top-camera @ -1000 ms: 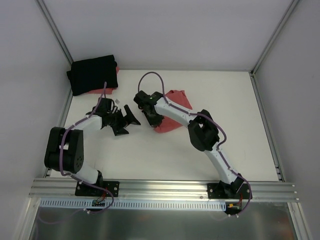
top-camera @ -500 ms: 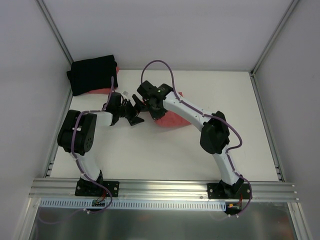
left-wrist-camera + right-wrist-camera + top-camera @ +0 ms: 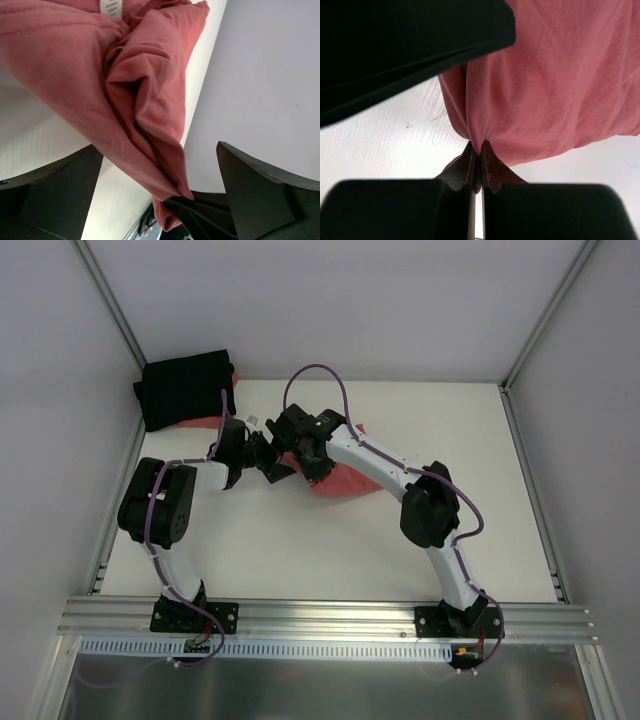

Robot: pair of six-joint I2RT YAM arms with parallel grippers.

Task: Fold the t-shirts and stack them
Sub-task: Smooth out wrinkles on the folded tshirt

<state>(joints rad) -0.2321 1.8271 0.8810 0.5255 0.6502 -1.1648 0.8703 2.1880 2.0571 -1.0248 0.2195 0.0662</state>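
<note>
1. Clamped shut with the right jaws on a pinch of the red shirt, which lies bunched mid-table, just left of centre and seemingly partly raised.
2. Spread wide with the left jaws, gripping nothing. Red cloth hanging between them, neck label at its top.
3. Close the left jaws on one clean edge near the collar, well apart from the right pinch. Avoid the crumpled middle.
4. Then draw the two grips apart to flatten before folding. Soft cotton, so likely to sag and twist.
5. Mind the wrists: crowded close together, seen from above.
6. Plain white table, smooth. Black shirt folded at the far left corner, over a red edge. Pale walls on three sides, metal rail along the near edge.
</note>
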